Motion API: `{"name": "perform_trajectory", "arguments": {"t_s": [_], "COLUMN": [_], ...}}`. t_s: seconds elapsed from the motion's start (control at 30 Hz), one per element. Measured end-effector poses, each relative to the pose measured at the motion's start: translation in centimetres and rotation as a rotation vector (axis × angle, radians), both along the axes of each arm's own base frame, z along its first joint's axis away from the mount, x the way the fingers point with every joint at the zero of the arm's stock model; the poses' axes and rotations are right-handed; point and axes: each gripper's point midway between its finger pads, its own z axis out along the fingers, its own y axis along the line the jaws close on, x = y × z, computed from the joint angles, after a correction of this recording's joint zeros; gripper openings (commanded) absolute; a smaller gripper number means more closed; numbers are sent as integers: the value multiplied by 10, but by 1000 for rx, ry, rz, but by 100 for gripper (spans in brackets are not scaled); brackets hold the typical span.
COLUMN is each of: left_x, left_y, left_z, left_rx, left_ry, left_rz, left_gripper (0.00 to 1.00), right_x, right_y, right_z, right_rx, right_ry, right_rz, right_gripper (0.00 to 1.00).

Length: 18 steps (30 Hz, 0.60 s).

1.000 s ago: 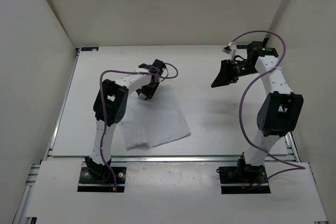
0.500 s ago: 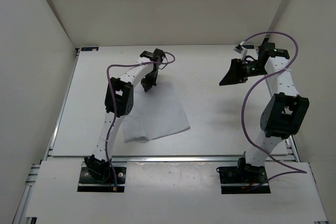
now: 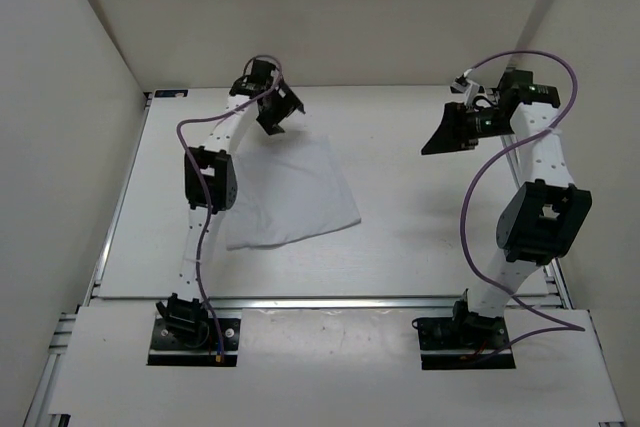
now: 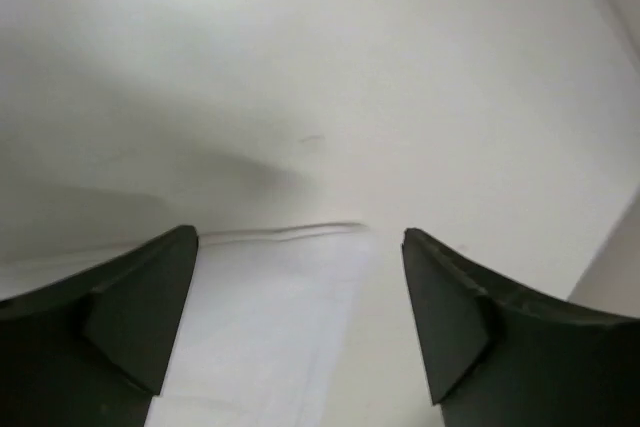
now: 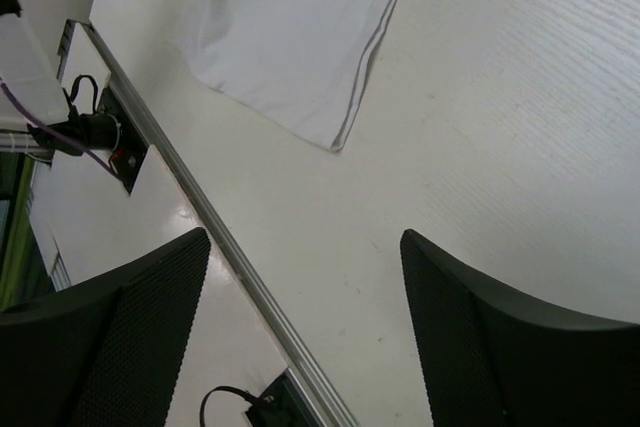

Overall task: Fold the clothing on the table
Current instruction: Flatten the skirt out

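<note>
The white clothing [image 3: 290, 197] lies flat on the left half of the table [image 3: 410, 237], its far edge near the left gripper. My left gripper [image 3: 274, 115] hovers open just beyond that far edge, near the back of the table. In the left wrist view the gripper [image 4: 300, 242] is open, with the clothing [image 4: 265, 327] lying below between the fingers [image 4: 135, 317], untouched. My right gripper [image 3: 446, 134] hangs open above the right half of the table, far from the clothing. Between the right gripper's [image 5: 305, 237] fingers there is nothing, and the clothing [image 5: 290, 27] shows at the top of that view.
White upright walls [image 3: 60, 147] enclose the table on the left, back and right. A metal rail [image 3: 330, 299] runs along the near edge, also in the right wrist view as the rail [image 5: 200, 222]. The arm bases [image 3: 195, 332] sit in front of it.
The left gripper shut on the clothing's far edge, drew it toward the back, then opened and moved off to the back. The right gripper drifted slightly back and right.
</note>
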Motion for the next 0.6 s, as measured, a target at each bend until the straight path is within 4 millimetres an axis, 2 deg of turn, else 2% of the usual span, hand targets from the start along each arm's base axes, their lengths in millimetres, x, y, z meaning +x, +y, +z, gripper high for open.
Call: {"name": "perform_trajectory", "arguments": {"t_s": [0.07,0.1,0.13,0.17,0.23,0.27,0.33,0.4,0.5,0.6], "left_x": [26,28,24,18,-4,-19,-56,-99,-145,-160], "left_y": [-21,-27,-32,-35,-35,-31,-19,-6,9,36], "left_z": [36,55,72,89,110,115,121,123,122,116], "left_rx": [-8,9,32,62,175,237,371,485,565,613], "left_ry": [-145,-194,-228,-259,-287,-279,-263,-238,-208,-143], "left_rz": [-48,-75,-113,-146,-216,-246,-300,-368,-456,-471], "left_gripper": [99,99,99,99,98,99,98,99,99,99], "right_x": [-1,-1,-2,-3,-6,-8,-13,-14,-13,-9], "right_y": [1,2,5,11,24,33,51,72,105,130], "right_z": [-2,-5,-7,-9,-14,-17,-23,-30,-45,-68], "right_rx": [-17,-33,-50,-63,-88,-100,-125,-151,-179,-189], "right_ry": [11,13,14,10,7,8,13,9,14,51], "right_rz": [-1,4,14,33,70,92,132,170,224,269], "right_gripper": [84,79,67,58,26,21,5,0,1,0]}}
